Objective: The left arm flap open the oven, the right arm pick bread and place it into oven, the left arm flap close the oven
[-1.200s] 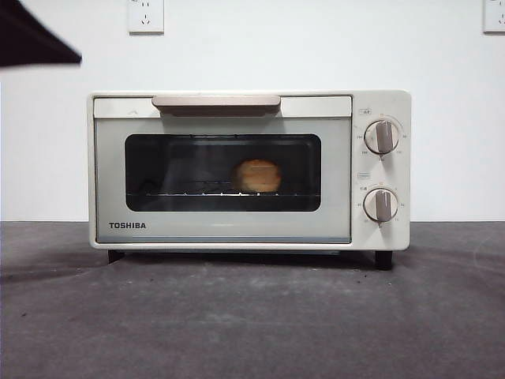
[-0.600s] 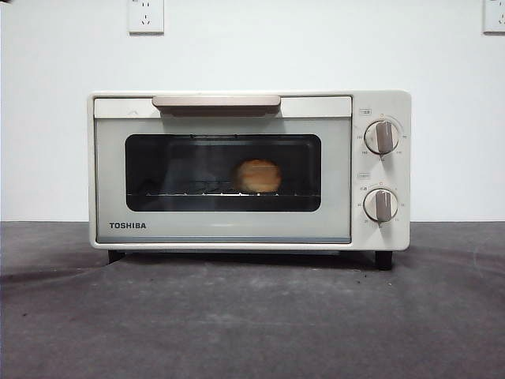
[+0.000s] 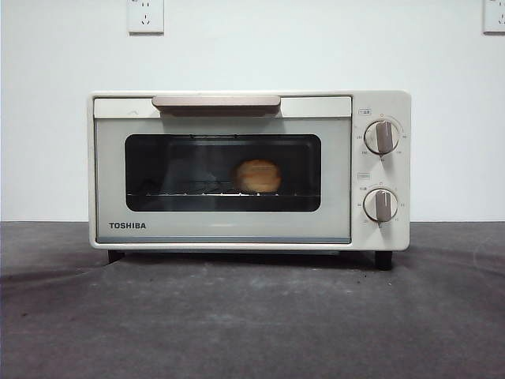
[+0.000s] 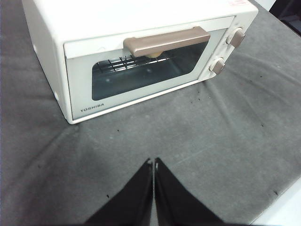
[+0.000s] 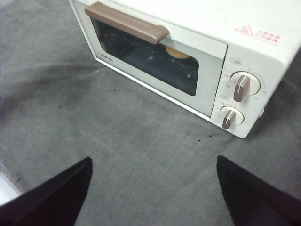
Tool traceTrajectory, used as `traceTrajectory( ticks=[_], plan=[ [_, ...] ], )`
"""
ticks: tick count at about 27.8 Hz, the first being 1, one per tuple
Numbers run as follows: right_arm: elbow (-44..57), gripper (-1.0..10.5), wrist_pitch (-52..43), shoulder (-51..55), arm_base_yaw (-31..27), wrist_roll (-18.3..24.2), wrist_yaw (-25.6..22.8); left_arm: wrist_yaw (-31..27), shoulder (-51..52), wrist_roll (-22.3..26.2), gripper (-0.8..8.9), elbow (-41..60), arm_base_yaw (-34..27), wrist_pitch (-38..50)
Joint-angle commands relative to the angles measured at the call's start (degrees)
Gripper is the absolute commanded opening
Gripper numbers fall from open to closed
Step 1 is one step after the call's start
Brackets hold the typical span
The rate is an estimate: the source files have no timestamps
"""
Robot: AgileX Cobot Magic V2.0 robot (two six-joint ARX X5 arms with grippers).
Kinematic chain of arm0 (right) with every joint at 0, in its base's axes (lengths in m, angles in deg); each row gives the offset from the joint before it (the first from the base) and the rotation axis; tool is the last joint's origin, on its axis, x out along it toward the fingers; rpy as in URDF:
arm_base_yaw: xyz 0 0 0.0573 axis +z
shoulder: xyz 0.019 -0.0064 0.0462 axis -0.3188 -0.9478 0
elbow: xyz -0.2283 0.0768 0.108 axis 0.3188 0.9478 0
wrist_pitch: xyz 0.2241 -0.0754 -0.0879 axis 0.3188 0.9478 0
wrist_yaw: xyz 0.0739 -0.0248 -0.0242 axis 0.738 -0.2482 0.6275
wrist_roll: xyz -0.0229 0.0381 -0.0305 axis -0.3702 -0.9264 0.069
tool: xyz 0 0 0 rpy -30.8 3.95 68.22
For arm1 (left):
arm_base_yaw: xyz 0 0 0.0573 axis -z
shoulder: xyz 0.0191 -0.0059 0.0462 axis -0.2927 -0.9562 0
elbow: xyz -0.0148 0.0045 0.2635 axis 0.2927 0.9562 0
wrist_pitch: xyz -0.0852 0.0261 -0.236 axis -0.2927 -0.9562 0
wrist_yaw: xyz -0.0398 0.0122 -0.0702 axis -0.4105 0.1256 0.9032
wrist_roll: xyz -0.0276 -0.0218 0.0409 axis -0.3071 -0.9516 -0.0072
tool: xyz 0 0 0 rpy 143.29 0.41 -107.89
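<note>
On the dark grey worktop [image 3: 252, 316] the oven [image 3: 248, 170] stands square against a white wall [image 3: 252, 47], its door shut flush and its beige bar handle [image 3: 216, 103] lying level across the top of the door; the name TOSHIBA is printed at the door's lower left corner. Behind the dark glass window [image 3: 181, 170] the bread [image 3: 258, 176] sits on the wire rack [image 3: 173, 193], a little to the right of the window's middle, golden-brown and rounded; from the right wrist view only a sliver of it shows above the rack, just under the handle's end. Two beige knobs [image 3: 382, 136] stand one above the other on the panel to the right of the door, both pointers near upright. Two wall sockets [image 3: 146, 16] sit high on the wall, one at the upper left and one at the upper right corner.

Neither arm shows in the front view. The left end effector [image 4: 154, 162] hangs above the bare worktop in front of the oven, well apart from it, its two black jaws pressed together with nothing between them; the right end effector [image 5: 153, 165] also hangs over the worktop, clear of the oven's front, its jaws spread wide apart and empty.
</note>
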Motion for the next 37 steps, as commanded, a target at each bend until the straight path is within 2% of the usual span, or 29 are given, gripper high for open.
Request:
traceTrajectory(
  ticks=[1,6,8,12,37],
  plan=[
    [-1.2,4.2,-0.7,-0.4,0.5,-0.8,0.2,0.7,-0.2,1.0,0.11,-1.3,0.1,0.3],
    [-1.2,4.2,-0.7,-0.4,0.5,-0.8,0.1,1.2,-0.2,0.9,0.11,-1.3,0.1,0.4],
    [-1.2,3.7,-0.7,-0.4,0.5,-0.8,0.0,1.2,-0.2,0.9,0.11,-1.3,0.1,0.4],
    [-1.2,-0.1,-0.7,-0.6,0.5,-0.6,0.0,1.2,-0.2,0.9,0.11,-1.3,0.1,0.4],
    [-1.2,0.1,-0.7,-0.5,0.5,-0.6,-0.1,1.1,-0.2,1.0,0.11,-1.3,0.1,0.4]
  ],
)
